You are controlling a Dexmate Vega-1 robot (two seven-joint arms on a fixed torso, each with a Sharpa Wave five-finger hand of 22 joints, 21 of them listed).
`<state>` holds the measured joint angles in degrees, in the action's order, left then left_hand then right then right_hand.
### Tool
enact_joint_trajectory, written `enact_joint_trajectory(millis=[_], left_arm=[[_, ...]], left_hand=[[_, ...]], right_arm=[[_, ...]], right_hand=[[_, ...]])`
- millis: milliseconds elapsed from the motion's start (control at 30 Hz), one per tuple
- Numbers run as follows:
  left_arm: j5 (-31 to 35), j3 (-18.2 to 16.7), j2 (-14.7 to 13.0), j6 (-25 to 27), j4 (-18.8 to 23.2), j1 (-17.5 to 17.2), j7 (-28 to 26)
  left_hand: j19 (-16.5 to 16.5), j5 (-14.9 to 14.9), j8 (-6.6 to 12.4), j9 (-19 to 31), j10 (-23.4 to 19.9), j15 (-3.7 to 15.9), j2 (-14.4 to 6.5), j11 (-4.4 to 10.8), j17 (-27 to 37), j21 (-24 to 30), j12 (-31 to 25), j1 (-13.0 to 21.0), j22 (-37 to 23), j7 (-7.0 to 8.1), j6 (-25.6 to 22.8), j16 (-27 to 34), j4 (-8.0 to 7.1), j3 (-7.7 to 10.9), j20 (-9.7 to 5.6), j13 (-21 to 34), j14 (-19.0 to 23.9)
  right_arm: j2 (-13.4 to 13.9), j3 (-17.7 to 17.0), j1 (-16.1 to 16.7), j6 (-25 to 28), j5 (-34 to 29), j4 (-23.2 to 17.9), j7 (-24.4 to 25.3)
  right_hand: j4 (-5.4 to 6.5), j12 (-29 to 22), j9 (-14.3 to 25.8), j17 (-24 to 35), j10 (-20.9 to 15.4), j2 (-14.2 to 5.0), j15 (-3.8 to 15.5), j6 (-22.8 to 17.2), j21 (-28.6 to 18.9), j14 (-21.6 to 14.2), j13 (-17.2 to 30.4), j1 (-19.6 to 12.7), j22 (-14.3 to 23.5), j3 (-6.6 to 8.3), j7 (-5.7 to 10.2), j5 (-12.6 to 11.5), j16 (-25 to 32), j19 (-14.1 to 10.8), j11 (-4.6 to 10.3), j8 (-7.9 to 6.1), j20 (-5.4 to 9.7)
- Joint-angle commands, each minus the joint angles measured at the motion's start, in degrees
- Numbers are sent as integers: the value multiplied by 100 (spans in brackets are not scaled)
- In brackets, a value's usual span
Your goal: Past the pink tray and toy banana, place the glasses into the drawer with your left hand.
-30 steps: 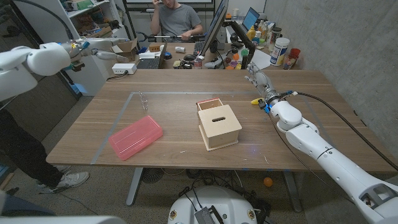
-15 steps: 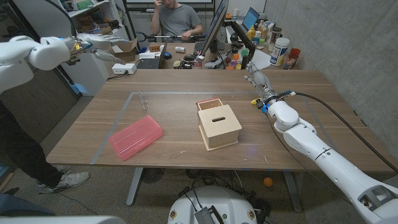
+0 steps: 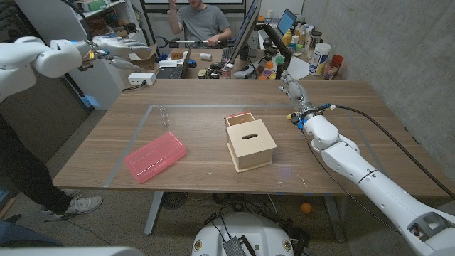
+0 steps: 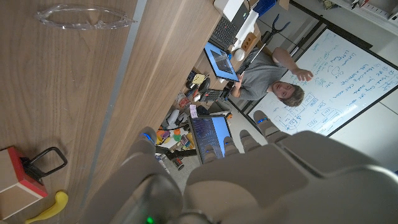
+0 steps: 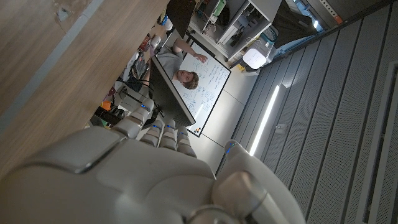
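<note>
The clear glasses [image 3: 165,114] lie on the table's far left part, beyond the pink tray [image 3: 155,156]; they also show in the left wrist view, glasses [image 4: 84,15]. The wooden box [image 3: 251,144] stands mid-table with its drawer [image 3: 240,118] pulled out on the far side. The yellow toy banana [image 3: 291,115] lies right of the drawer, banana [image 4: 46,208]. My left hand [image 3: 117,53] hangs high beyond the table's far left corner, fingers stretched, holding nothing. My right hand [image 3: 293,89] is raised over the far right, fingers apart and empty, just beyond the banana.
A person sits behind the table at a cluttered desk with laptops [image 3: 173,69] and bottles [image 3: 320,58]. Another person's legs [image 3: 32,181] stand at the table's left edge. A taped rectangle marks the tabletop [image 3: 142,124].
My left arm has shifted only a little. The right hand has edged slightly farther away. Glasses, tray, box and banana have stayed put.
</note>
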<state>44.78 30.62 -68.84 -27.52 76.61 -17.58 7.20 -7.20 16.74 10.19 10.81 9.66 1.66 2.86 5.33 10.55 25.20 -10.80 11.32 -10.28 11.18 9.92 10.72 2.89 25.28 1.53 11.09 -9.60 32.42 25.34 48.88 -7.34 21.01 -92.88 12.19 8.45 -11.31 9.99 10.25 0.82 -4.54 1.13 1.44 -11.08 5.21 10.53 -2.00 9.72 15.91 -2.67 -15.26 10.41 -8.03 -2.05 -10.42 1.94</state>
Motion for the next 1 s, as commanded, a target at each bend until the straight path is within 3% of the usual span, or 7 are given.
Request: enact_joint_trajectory(millis=[33,533,1000], left_arm=[[629,342,161,-392,-203,393,-99],[1516,717,296,-494,-167,790,-41],[2199,1015,392,-481,-130,942,-226]], left_hand=[[-25,36,56,18,255,12,49,50,6,-10,-18,-79,-21,-23,1081,25,-30,-29,-15,26,-45],[-14,51,92,12,281,-14,486,43,-21,-108,-25,9,-3,-149,1116,20,140,-277,-10,25,-74],[0,80,100,12,317,-2,626,69,-26,-157,-23,104,-1,-156,1139,13,230,-377,-59,25,-108]], right_arm=[[-165,111,-231,-107,-38,390,-126],[-326,218,-490,-270,-27,838,-301],[-304,218,-463,-287,-38,806,-284]], right_hand=[[-32,12,31,12,-41,-149,26,-61,-15,-20,25,-34,21,0,-8,-36,34,-50,-17,-38,100],[-33,12,31,12,-45,-146,23,-63,-14,-21,25,-35,21,-4,-8,-38,33,-49,-14,-37,102],[-34,14,31,12,-45,-145,24,-63,-14,-25,25,-36,21,-8,-9,-40,33,-50,-15,-36,100]])
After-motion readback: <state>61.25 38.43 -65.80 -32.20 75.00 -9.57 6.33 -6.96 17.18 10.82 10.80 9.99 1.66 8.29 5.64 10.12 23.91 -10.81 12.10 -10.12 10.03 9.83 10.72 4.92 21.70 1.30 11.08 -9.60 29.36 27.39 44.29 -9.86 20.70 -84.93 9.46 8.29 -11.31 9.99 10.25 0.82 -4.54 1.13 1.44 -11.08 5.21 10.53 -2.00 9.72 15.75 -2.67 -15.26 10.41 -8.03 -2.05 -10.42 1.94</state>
